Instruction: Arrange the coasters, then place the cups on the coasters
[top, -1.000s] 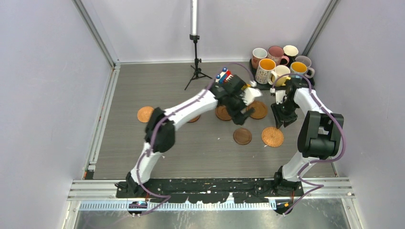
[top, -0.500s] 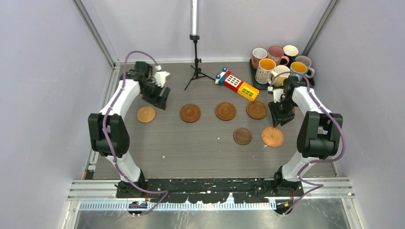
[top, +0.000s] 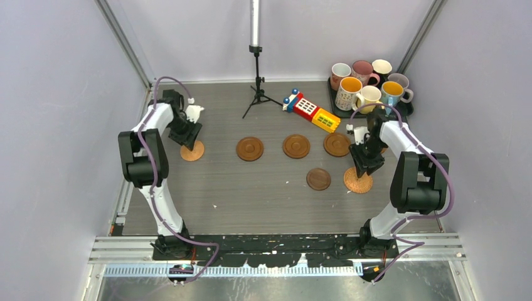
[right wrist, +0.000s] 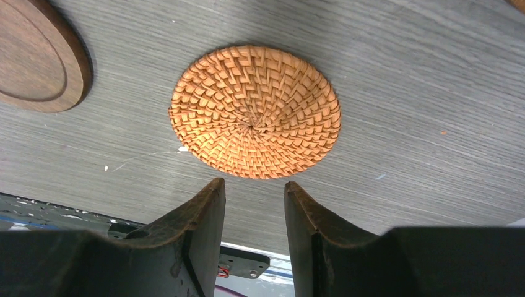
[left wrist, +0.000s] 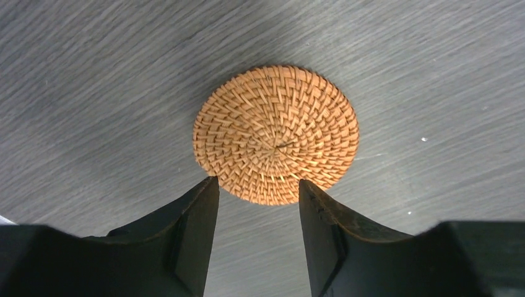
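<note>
Left gripper [left wrist: 257, 189] has swung away from right beside the red-and-yellow toy block [top: 312, 111] to the far left of it. It now hangs over the light orange woven round coaster [left wrist: 276, 135] there. Its fingers have been narrowing on the way, but there's a clear gap with nothing in it. The coaster lies flat on the grey table [top: 270, 194] just past the tips, untouched as far as I can see.

Right gripper [right wrist: 254, 185] is still over the second orange woven coaster [right wrist: 255, 111], right of the block and nearer the arms. Fingers are part-open at the same width as before, and empty. The darker brown wooden coaster [top: 319, 179] sits just left of that one.

Three ringed brown wooden coasters [top: 296, 146] are lined up just in front of the block. All seven ceramic mugs [top: 370, 84] are on the tray, right of the block, none on a coaster.

My read: both arms are now set on the two woven outliers, so this is the arrange phase and cups aren't started. Likely next is a pinch on each rim. The discs are thin and flat, so slipping off the edge is the risk.
</note>
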You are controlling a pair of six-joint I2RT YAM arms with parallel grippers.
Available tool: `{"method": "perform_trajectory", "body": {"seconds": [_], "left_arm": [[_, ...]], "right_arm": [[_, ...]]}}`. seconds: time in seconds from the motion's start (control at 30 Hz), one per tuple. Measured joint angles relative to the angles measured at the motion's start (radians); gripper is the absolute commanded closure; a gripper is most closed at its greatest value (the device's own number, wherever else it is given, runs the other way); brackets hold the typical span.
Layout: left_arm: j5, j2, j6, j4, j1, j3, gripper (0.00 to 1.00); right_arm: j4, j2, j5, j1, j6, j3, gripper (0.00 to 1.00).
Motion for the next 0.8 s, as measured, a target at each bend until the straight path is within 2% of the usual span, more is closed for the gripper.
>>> {"method": "perform_trajectory", "body": {"seconds": [0.23, 0.37, 0.8], "left_arm": [[-0.014, 0.038, 0.027, 0.043, -0.004, -0.004, 0.54], [-0.030, 0.038, 0.058, 0.069, -0.015, -0.058, 0.54], [-0.043, -0.217, 0.150, 0.114, -0.105, -0.404, 0.56]], "right_arm": [[0.003, -0.015, 0.013, 0.000, -0.016, -0.033, 0.55], [0.005, -0.015, 0.018, 0.000, -0.018, -0.055, 0.55], [0.009, -0.016, 0.031, 0.000, -0.029, -0.058, 0.57]]}}
